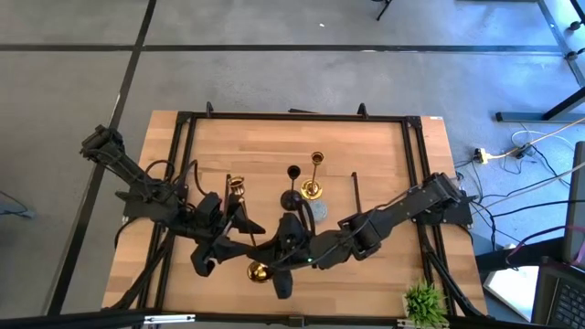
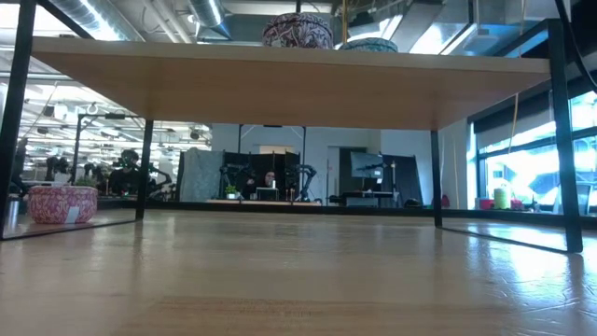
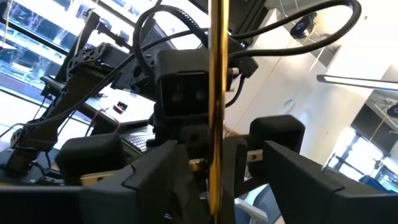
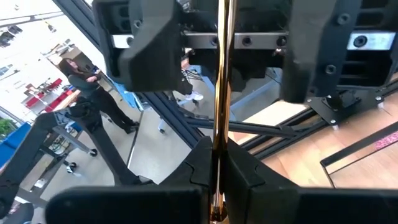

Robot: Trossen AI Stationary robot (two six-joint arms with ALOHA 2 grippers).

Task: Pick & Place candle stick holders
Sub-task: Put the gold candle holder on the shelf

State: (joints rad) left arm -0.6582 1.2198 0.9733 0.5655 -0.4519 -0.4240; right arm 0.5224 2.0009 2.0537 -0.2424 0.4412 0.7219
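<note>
The held gold holder [image 1: 259, 270] lies near the board's [image 1: 384, 155] front edge, between the two grippers. In the high view its cup, part of its stem and its round foot show. In both wrist views its slim stem [image 3: 217, 93] runs as a straight line through the picture's centre; whether the long axis is level or tilted over the board cannot be told.

The right gripper [image 4: 216, 163] is clamped tight on the stem [image 4: 222, 74], fingers [image 4: 245, 168] pressed together around it. The left gripper [image 3: 214, 171] faces it from the opposite side. Its fingers [image 3: 152, 174] stand apart, one on each side of the stem; contact cannot be told.

Behind the held holder, toward the board's centre:
- a black holder [image 1: 292, 183], upright;
- a second gold holder [image 1: 315, 175], upright, just beside the black one;
- a squat pale round [image 1: 316, 210], near their feet.

A green plant [image 1: 426, 302] sits at the front corner on the right arm's side.
</note>
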